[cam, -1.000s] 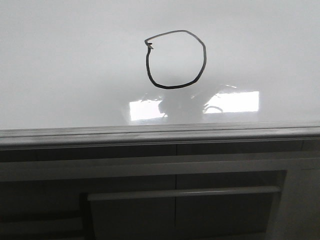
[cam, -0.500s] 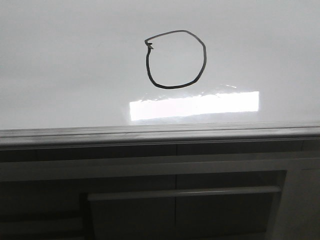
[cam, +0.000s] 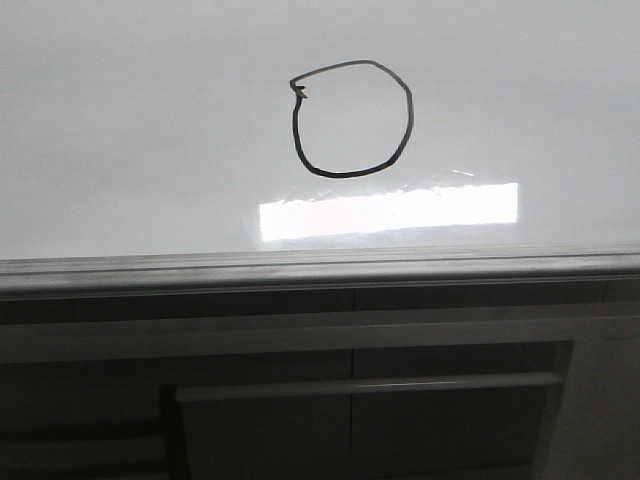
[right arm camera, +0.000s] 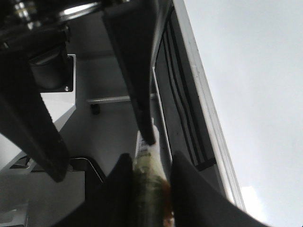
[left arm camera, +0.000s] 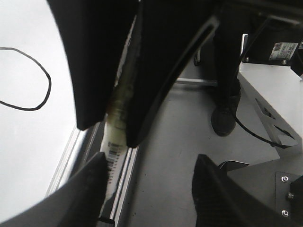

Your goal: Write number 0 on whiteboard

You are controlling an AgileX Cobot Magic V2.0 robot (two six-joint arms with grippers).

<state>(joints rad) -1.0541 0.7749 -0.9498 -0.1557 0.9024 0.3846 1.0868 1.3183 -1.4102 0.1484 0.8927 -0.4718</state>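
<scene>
- Number 0: closed black loop drawn upper centre on the whiteboard
- Left gripper: jaws spread, empty, off the board edge
- Right gripper: clamped around a yellowish marker
</scene>
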